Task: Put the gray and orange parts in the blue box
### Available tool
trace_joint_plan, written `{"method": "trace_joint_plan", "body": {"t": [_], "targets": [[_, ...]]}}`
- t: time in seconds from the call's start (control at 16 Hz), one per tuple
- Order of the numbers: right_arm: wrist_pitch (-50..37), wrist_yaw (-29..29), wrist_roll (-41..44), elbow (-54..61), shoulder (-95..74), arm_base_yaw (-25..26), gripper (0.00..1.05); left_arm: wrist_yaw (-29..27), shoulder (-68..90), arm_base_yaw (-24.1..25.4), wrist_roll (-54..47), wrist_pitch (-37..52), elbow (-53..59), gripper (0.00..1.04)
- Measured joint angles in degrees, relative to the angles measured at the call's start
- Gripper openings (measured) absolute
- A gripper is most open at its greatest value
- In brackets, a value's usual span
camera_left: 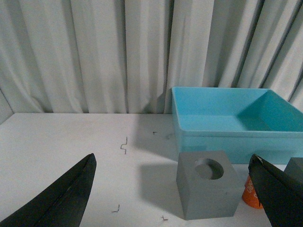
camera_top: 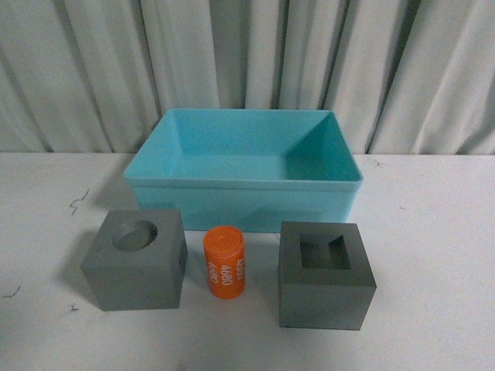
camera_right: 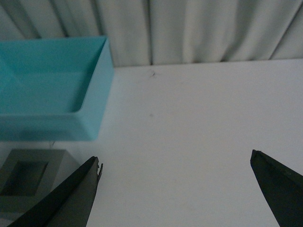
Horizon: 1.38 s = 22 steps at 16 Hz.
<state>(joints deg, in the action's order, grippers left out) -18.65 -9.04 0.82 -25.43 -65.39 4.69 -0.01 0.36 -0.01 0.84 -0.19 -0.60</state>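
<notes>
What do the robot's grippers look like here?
The left gripper has two matte black fingers, wedge-shaped, tapering to narrow tips. The right gripper looks the same, with a small notch at one tip. No cables or markings show; the front view shows neither arm.

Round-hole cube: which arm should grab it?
Left. The round-hole cube sits on the robot's left, just ahead of the open left pincer; the right pincer is nearer the slot cube.
</notes>
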Motion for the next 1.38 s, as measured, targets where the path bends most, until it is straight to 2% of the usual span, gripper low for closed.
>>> {"method": "trace_joint_plan", "body": {"t": [0.19, 0.44, 0.56, 0.75, 1.38], "targets": [[-6.6, 3.5, -3.23, -3.26, -12.63, -10.32, 0.98, 0.0, 0.0, 0.0, 0.0, 0.0, 0.0, 0.98], [-9.42, 7.5, -7.06, -8.87, -25.14, -19.04, 0.98, 0.0, 0.0, 0.0, 0.0, 0.0, 0.0, 0.98], [-10.14, 9.66, -12.76, -12.94, -36.06, -22.8, 0.98, 0.0, 0.0, 0.0, 0.02, 0.0, 0.0, 0.98], [-9.88, 9.66, -13.79, -14.95, -38.62, -24.59, 0.98, 0.02, 0.0, 0.0, 0.0, 0.0, 0.0, 0.98], [-9.6, 10.67, -16.48, -18.21, -45.31, -25.4, 0.98, 0.0, 0.0, 0.0, 0.0, 0.0, 0.0, 0.98]]}}
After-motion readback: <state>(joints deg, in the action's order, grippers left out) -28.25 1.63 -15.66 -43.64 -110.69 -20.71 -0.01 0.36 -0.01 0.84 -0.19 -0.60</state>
